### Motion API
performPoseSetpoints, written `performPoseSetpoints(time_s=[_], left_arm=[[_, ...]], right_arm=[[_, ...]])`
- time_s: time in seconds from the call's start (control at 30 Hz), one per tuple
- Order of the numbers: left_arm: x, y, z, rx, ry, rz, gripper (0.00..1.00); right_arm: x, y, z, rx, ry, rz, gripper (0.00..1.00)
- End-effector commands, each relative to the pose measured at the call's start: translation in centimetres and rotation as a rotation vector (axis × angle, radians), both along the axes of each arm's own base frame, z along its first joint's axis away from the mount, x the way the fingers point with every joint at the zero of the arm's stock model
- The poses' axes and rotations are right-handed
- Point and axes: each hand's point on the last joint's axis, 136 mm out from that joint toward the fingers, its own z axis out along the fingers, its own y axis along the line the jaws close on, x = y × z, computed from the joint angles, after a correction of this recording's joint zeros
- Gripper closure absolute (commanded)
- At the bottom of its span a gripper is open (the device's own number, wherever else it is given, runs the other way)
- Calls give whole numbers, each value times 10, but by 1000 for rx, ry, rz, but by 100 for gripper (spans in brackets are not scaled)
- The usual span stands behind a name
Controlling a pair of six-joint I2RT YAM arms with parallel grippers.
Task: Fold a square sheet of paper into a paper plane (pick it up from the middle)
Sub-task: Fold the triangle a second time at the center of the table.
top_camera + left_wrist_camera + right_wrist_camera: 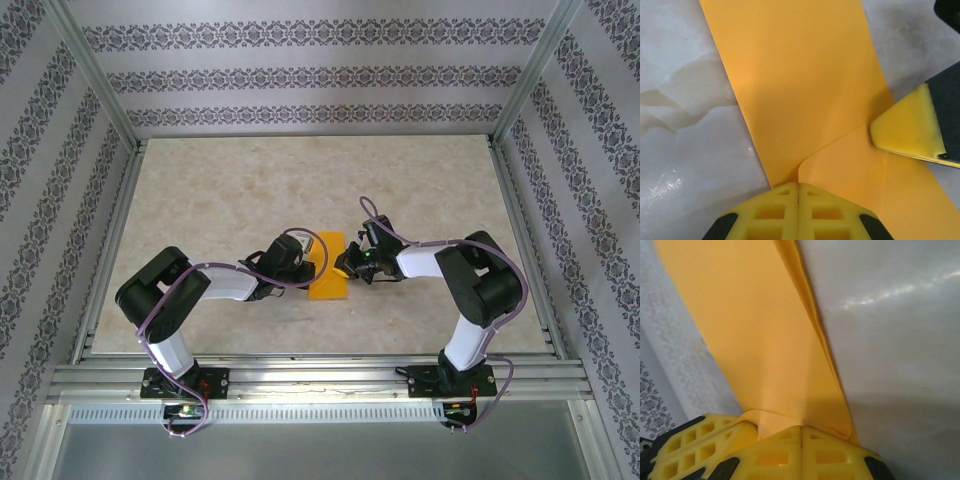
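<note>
The square sheet of paper [330, 268] is bright orange and folded into a narrow strip on the table between the two arms. My left gripper [309, 262] meets its left edge with jaws shut, and in the left wrist view a folded flap [850, 165] runs straight into the seam of the left gripper [799, 186]. My right gripper [349, 264] is at the paper's right edge. In the right wrist view the right gripper [801, 429] is shut, with the layered paper [755, 330] rising out of its tips. One right finger [907, 131] rests on the paper.
The pale marbled tabletop [300, 190] spreads around the paper, framed by metal rails [310, 372] and patterned walls. A left finger [690, 442] sits close beside the right jaws.
</note>
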Motion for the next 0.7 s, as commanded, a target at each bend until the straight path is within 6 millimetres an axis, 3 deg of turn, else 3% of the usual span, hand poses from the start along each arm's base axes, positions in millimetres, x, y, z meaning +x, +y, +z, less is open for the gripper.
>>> performPoseSetpoints(time_s=[0.0,0.3,0.57,0.67], left_arm=[[-5,9,-11,38,42,3,99],[-5,9,-13,41,43,-2,99],[-5,8,-13,44,44,-6,99],[-5,8,-12,42,44,-6,99]], right_arm=[[-12,-32,-36,-126,76,-76,100],[5,-34,-9,-87,-5,-123,100],[8,-48,-12,-108,3,-179,100],[11,-49,-2,-90,-25,-182,100]])
